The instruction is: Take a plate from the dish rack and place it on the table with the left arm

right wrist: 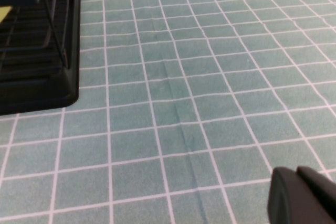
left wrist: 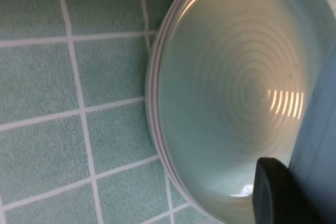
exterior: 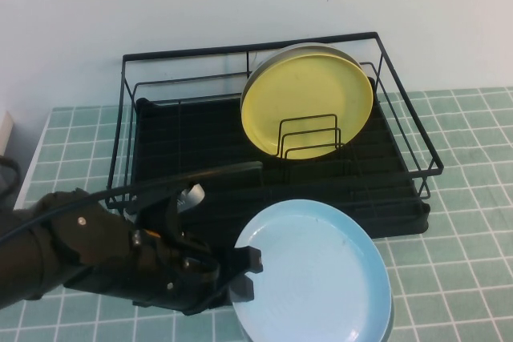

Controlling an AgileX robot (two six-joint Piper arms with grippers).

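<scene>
Placing step: left gripper (exterior: 245, 275) pinches the sky-blue plate (exterior: 321, 270) low over the table (exterior: 473, 222), lower centre; lower, release next. Right gripper (right wrist: 302, 198): fingers shut.

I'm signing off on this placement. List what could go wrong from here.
1. The left gripper holds the light blue plate by its rim only, so the plate could tip or slip.
2. The left wrist view shows a pale green plate on the table just beneath; setting down could knock them together.
3. The dish rack, with its yellow plate, sits close behind and could be bumped.
The right gripper hovers low over bare tiles, no risk.
</scene>
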